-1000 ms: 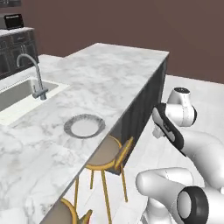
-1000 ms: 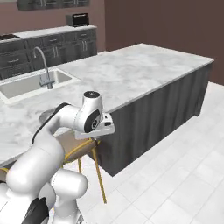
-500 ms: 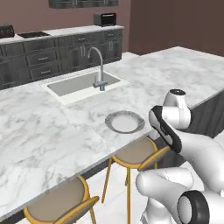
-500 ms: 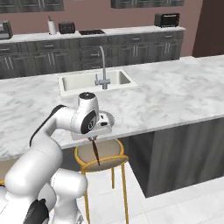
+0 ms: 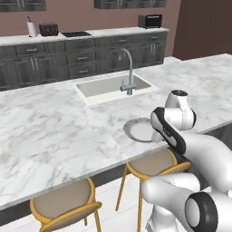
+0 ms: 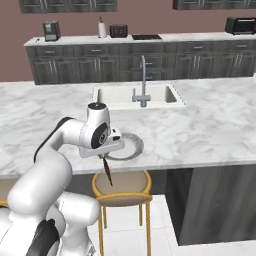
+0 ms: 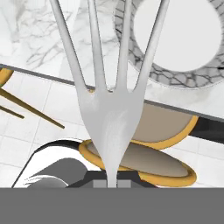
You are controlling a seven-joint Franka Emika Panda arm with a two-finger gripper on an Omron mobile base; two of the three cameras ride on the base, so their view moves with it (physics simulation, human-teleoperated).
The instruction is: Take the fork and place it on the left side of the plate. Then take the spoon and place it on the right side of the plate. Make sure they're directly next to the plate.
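Gripper [image 6: 106, 156] pinches fork [image 7: 111, 109] (handle down) off counter's [image 6: 210, 145] edge, beside plate [image 6: 131, 146].

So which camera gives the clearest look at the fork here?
The hand view: the fork runs up the middle of the picture, all four pale tines plain, reaching toward the plate. The right base view has just its dark handle hanging below the gripper at the counter's edge. In the left base view I cannot make it out.

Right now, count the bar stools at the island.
2. One stool stands under the counter edge just below the plate, behind the arm. The other stool stands further left along the island. More may be hidden outside the views.
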